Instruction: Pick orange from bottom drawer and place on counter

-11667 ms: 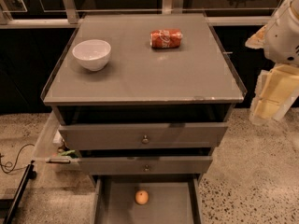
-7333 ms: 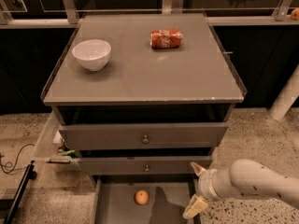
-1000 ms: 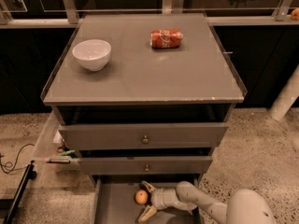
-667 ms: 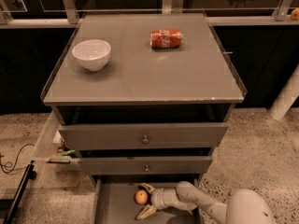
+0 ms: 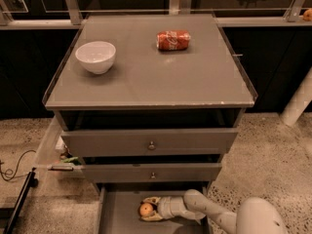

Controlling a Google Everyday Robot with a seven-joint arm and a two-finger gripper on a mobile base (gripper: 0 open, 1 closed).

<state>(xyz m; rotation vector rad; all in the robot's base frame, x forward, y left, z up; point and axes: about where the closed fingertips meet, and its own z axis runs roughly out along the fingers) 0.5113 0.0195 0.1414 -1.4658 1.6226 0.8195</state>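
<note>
The orange [image 5: 146, 209] lies on the floor of the open bottom drawer [image 5: 119, 213], low in the view. My gripper [image 5: 148, 208] reaches into the drawer from the right, with one finger [image 5: 151, 200] behind the orange and the other in front of it. The fingers stand close around the fruit, which still rests on the drawer floor. The white arm runs off to the lower right. The grey counter [image 5: 195, 77] lies above, in the upper half of the view.
A white bowl [image 5: 95, 56] stands on the counter's left and a dented red soda can [image 5: 173, 40] at its back middle. Two wider knobbed drawers [image 5: 151, 143] stick out above the bottom one. A cable and a black stand lie on the floor at left.
The arm came down from the right and reached into the bottom drawer. Over the last second the fingers have drawn in around the orange; the orange has moved slightly.
</note>
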